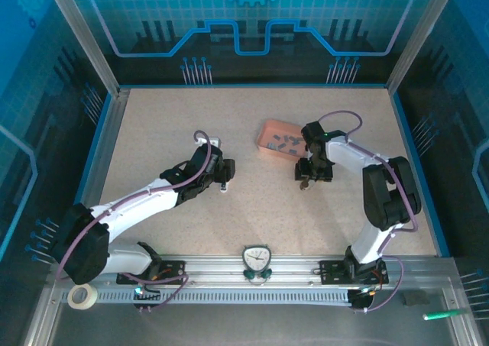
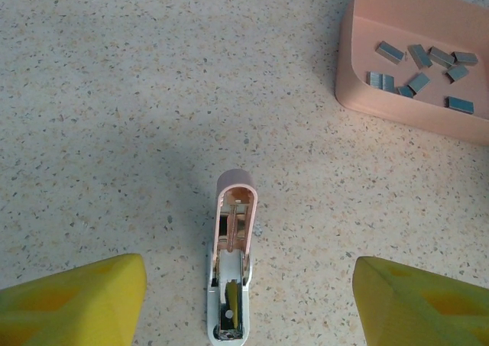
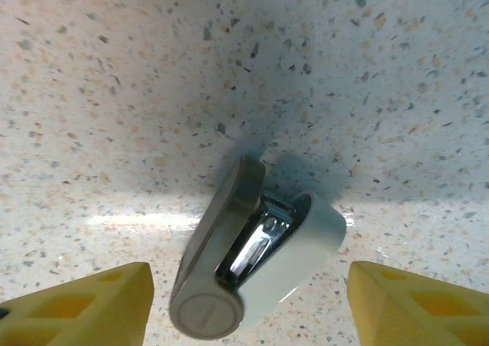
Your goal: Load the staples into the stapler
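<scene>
Lying open on table (image 2: 114,94): stapler (image 2: 233,243)

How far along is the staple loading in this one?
Done: the stapler lies on the table, top apparently opened, channel exposed. In hand: nothing gripped; the left gripper stands open astride it, the right gripper open around a greyish, stapler-like object. Left: the staples lie in the pink tray; one must be picked up and fed into the channel.
</scene>
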